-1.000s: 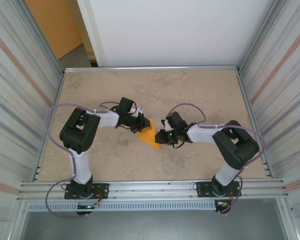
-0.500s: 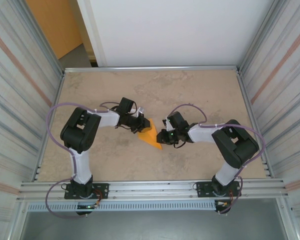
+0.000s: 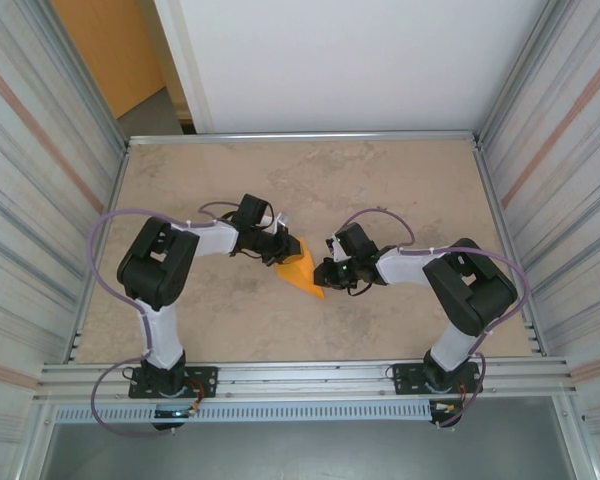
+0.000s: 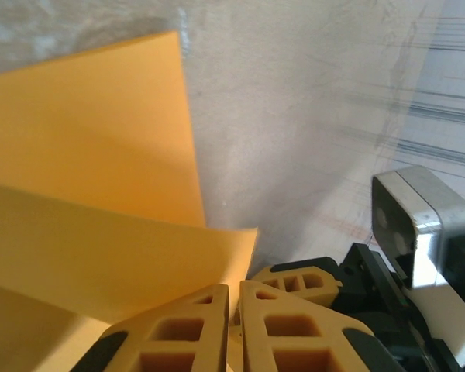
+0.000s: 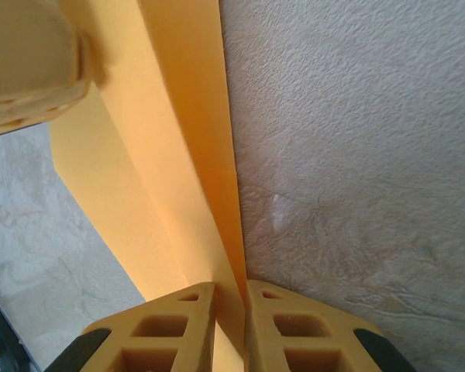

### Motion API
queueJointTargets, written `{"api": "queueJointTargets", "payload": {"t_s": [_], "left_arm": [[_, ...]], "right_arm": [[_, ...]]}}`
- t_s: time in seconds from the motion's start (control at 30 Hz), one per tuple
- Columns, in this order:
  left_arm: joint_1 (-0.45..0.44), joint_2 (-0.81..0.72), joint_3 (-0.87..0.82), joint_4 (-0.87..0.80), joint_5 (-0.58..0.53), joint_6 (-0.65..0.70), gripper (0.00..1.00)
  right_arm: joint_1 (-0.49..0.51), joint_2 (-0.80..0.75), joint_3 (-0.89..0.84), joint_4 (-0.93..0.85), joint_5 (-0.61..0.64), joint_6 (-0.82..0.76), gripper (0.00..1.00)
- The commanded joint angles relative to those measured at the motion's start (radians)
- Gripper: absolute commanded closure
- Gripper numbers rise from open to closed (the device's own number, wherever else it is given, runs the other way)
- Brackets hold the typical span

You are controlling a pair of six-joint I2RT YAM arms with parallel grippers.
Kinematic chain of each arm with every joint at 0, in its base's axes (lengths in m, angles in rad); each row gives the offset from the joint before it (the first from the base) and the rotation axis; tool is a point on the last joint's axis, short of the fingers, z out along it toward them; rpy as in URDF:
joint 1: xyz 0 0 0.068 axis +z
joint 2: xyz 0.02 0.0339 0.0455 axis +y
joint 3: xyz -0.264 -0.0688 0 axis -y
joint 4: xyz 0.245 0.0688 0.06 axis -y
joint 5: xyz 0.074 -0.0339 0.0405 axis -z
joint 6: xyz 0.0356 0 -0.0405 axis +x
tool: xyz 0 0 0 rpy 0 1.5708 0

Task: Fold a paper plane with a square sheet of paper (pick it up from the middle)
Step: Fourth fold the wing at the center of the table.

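Top external: the paper (image 3: 298,270), folded down to a small pointed wedge, sits around the middle of the bench (image 3: 400,180), a bit toward the near edge, well off every side rail. You've got the left gripper (image 3: 288,246) at its far-left edge and the right gripper (image 3: 323,274) at its near-right side, tip pointing to the near edge. Gripper heads are very near each other.

Left wrist: the left gripper (image 4: 234,290) has its fingers (image 4: 187,329) pressed together with the orange layers running down into them, so I read it as clamped on the paper (image 4: 85,139). The layers are bowed and lifted, not flat. A dark camera housing (image 4: 420,221), likely on the other arm, is just beside.

Right wrist: the right gripper (image 5: 231,288) is only part shut around a folded edge of the paper (image 5: 151,147); the crease runs straight away from the fingers (image 5: 182,329) over the bench (image 5: 349,155).

Risks: both ends are between gripper fingers, so if you pull the arms apart or twist one, the sheet can tear or slide out of a pinch. Uneven tension would skew the crease. Loose layers may spring open when you let go. With heads this near, a small inward move could knock them together.
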Motion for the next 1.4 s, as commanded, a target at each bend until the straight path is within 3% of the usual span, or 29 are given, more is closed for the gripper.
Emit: {"api": "queueJointTargets", "payload": {"t_s": [0.0, 0.4, 0.67, 1.07, 1.37], "left_arm": [[-0.012, -0.045, -0.016, 0.004, 0.002, 0.031, 0.86], [-0.028, 0.021, 0.033, -0.054, -0.014, 0.042, 0.87], [-0.028, 0.037, 0.043, -0.072, -0.020, 0.048, 0.87], [-0.028, 0.044, 0.050, -0.081, -0.022, 0.055, 0.88], [-0.027, 0.045, 0.049, -0.082, -0.021, 0.056, 0.87]], "right_arm": [[0.020, 0.069, -0.013, -0.055, 0.002, 0.011, 0.82], [0.018, 0.050, -0.013, -0.062, 0.005, 0.011, 0.80], [0.018, -0.029, -0.010, -0.081, -0.003, 0.011, 0.74], [0.012, -0.145, -0.020, -0.118, 0.029, 0.021, 0.73], [0.014, -0.091, -0.002, -0.100, -0.013, 0.021, 0.76]]}}
